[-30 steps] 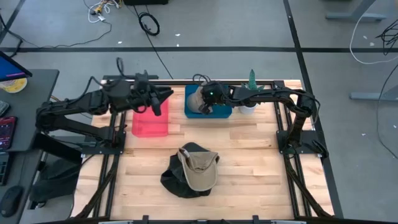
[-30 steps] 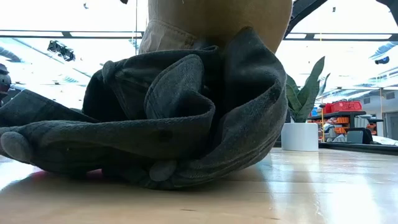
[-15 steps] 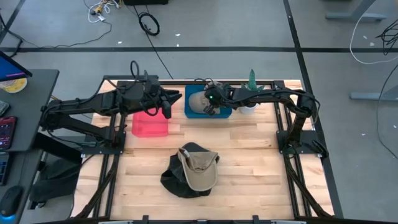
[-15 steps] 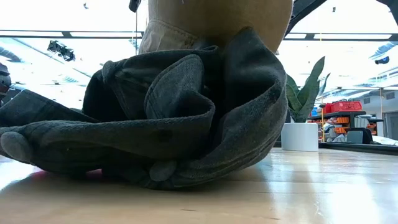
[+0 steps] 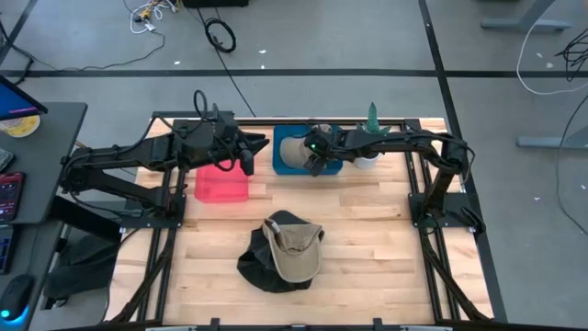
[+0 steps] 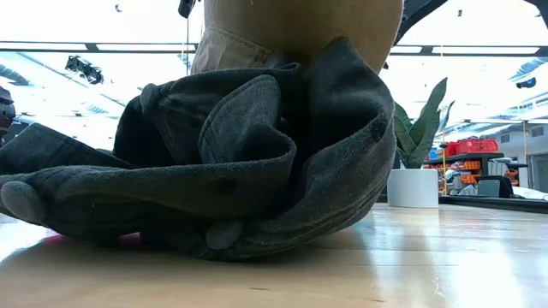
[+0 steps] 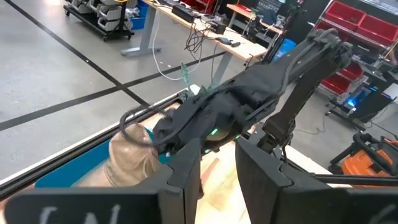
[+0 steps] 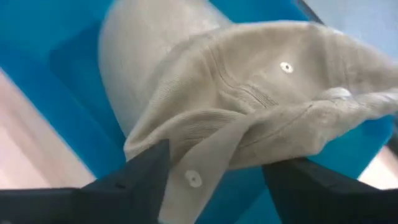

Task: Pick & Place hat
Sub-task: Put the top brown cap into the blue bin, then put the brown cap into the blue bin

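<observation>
A tan hat (image 5: 293, 149) lies in the blue bin (image 5: 279, 166) at the far side of the table; the right wrist view shows its crown (image 8: 249, 74) and its back strap (image 8: 208, 158). My right gripper (image 5: 317, 158) stands open over the bin, tilted down, with the strap between its fingers. My left gripper (image 5: 244, 154) hovers open and holding nothing above the pink bin (image 5: 220, 186), pointing toward the blue bin. A second tan hat (image 5: 294, 250) rests on a dark hat (image 5: 260, 267) near the table's middle. My right gripper's fingers (image 8: 146, 177) stand on either side of the tan hat's back strap (image 8: 208, 158), slanting down from the table's right. I cannot tell whether they touch it. The hat rests in the blue bin.
A potted plant (image 5: 368, 138) in a white pot (image 6: 413, 186) stands just right of the blue bin, under my right arm. The stacked hats (image 6: 240, 171) fill the low view. Bare wood (image 5: 367, 230) lies to the right of them.
My left gripper has gone a little toward the blue bin, then kept still. My right gripper has tipped and drawn slightly toward the table's right, and more of the tan hat now shows in the bin beside it.
</observation>
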Motion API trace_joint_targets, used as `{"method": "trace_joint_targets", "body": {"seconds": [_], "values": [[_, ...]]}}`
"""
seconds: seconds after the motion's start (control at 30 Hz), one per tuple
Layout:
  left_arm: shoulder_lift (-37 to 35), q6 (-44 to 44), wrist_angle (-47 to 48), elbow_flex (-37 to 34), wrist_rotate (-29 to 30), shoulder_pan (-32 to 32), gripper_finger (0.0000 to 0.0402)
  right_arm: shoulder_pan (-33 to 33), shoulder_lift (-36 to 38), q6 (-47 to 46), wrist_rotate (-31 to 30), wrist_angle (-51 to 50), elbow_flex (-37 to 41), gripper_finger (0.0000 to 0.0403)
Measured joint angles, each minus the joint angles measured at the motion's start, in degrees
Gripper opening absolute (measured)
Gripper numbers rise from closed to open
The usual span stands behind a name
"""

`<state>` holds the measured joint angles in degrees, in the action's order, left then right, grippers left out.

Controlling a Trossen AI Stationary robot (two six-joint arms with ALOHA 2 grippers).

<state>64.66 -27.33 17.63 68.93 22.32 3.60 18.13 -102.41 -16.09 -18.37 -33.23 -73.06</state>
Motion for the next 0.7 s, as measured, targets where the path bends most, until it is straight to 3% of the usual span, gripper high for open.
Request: {"method": "trace_joint_targets", "body": {"seconds": [0.3, 0.43, 0.57, 0.7], "values": [[0.00, 1.07, 0.28, 0.00, 0.01, 0.00, 0.0105, 0.04, 10.48, 0.36, 0.24, -2.68, -0.48, 0.0298], [0.00, 1.55, 0.33, 0.00, 0.01, 0.02, 0.0105, 0.57, 15.10, -3.20, 3.16, -6.58, -0.48, 0.0306], [-0.02, 1.33, 1.82, 0.00, -0.78, 0.02, 0.0105, -0.25, 21.41, -8.92, 7.13, -10.59, -0.48, 0.0301], [-0.02, -2.63, 3.37, 0.00, -5.87, 0.02, 0.0105, -3.34, 27.91, -14.25, 12.34, -13.47, -0.48, 0.0278]]}}
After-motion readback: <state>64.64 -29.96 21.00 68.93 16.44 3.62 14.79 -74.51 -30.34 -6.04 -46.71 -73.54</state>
